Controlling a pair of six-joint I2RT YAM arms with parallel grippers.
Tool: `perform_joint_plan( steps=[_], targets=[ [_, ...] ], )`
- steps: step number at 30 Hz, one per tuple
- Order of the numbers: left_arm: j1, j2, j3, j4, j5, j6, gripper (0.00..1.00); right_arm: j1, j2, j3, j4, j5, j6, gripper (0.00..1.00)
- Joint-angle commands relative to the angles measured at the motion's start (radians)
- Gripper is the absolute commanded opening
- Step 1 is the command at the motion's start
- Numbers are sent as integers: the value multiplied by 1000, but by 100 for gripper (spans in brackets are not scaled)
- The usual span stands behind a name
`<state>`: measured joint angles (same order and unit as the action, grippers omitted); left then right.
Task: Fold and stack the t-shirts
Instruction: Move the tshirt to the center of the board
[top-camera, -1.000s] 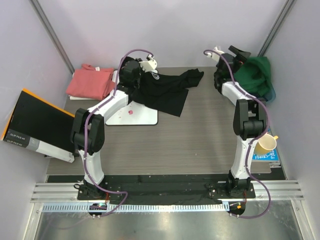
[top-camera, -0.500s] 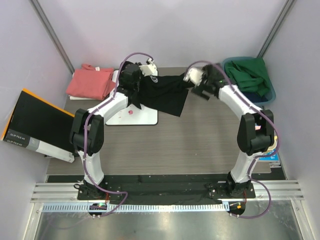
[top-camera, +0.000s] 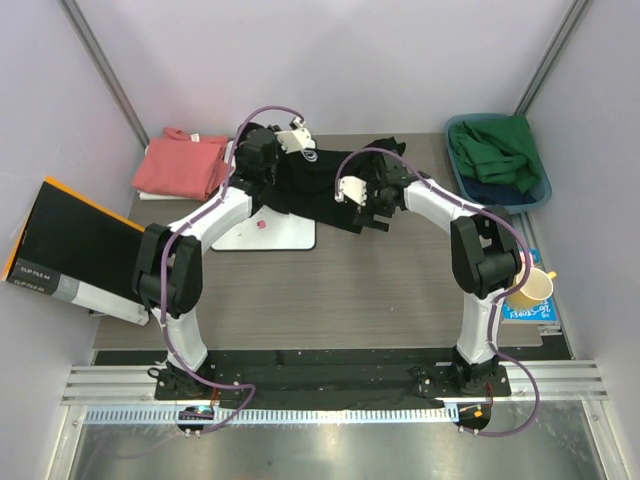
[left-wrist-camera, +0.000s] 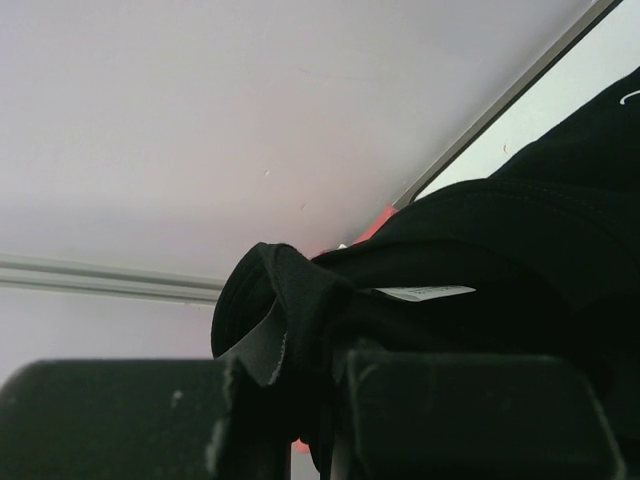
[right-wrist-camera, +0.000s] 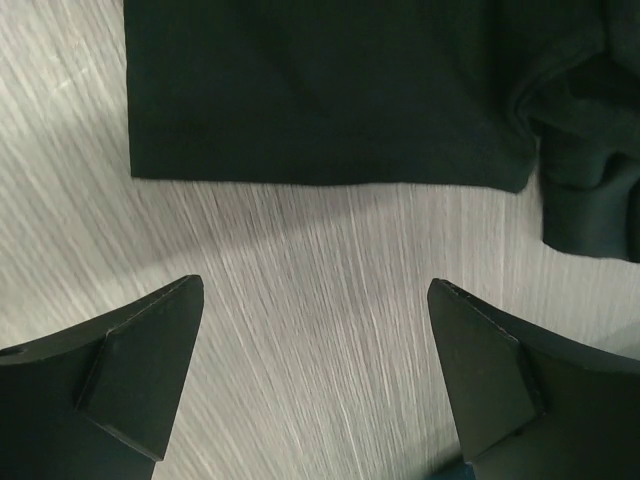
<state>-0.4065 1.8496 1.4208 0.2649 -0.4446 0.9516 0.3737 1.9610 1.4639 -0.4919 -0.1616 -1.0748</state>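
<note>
The grey wood-grain surface (top-camera: 400, 280) fills most of my overhead view. Off its left edge leans a flat black box with an orange edge (top-camera: 70, 250).

The black t-shirt (top-camera: 325, 185) lies at the far middle of the surface. Its left part is draped over the far corner of the white board (top-camera: 285, 235) and gathered up at my left arm. Its right part lies flat on the wood.

At the far right corner a blue bin (top-camera: 540, 185) holds green cloth. At the far left corner, well apart from the black one, the salmon-pink t-shirt (top-camera: 180, 165) sits in a folded stack.

In the left wrist view my left pincer (left-wrist-camera: 318, 370) is pressed together on a bunched fold of the black t-shirt, with cloth bulging out above the fingers. A small white label (left-wrist-camera: 425, 293) shows on the fabric just beyond.

In the right wrist view my right pincer (right-wrist-camera: 315, 320) is spread wide and pinching nothing. It hangs over bare wood just short of the shirt's straight hem, and a rumpled bit of the cloth lies off to the right. I cannot tell whether the fingertips touch the surface.

A yellow cup (top-camera: 535, 290) stands near the right edge.
</note>
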Motion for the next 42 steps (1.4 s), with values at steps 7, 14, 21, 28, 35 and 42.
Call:
perform_joint_plan(
  steps=[7,14,21,28,35,42],
  targets=[
    [-3,-67,-8,33,-14,16,0,80,105,61,82,-49,19,96],
    [-2,-52,0,34,-2,16,0,120,203,128,87,-20,41,68],
    [-3,-50,-5,20,10,18,0,111,192,171,125,151,79,1],
    [26,-98,-57,-127,174,-45,0,15,-20,136,219,391,70,1],
    [74,-159,-26,-498,634,-105,0,-102,-91,73,522,666,-43,1],
    [67,-95,151,-752,1154,-226,0,-188,149,235,996,893,-212,3]
  ],
)
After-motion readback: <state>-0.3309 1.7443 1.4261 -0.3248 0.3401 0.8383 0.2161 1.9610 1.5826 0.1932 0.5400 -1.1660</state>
